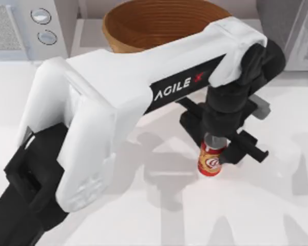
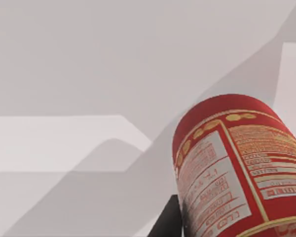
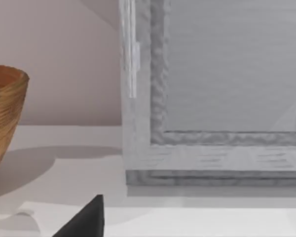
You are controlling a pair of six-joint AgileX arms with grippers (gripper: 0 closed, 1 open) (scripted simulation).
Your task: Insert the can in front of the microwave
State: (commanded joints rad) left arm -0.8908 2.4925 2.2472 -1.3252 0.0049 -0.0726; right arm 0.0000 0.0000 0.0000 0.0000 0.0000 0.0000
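Observation:
The small red can (image 1: pixel 210 161) with its yellow and white logo stands upright on the white table right of centre. My left arm reaches across from the lower left, and my left gripper (image 1: pixel 215 146) comes down over the can's top with a black finger on either side, shut on it. In the left wrist view the can's red label (image 2: pixel 237 168) sits very close, beside one dark finger (image 2: pixel 168 222). The light grey microwave (image 1: pixel 20 31), with two round dials, is at the back left, far from the can. A dark tip of my right gripper (image 3: pixel 86 219) shows in the right wrist view.
A brown wicker bowl (image 1: pixel 159 23) stands at the back centre, partly under my left arm. A darker grey speckled box (image 1: pixel 292 31) fills the back right and looms close in the right wrist view (image 3: pixel 217 98), next to the bowl (image 3: pixel 5 113).

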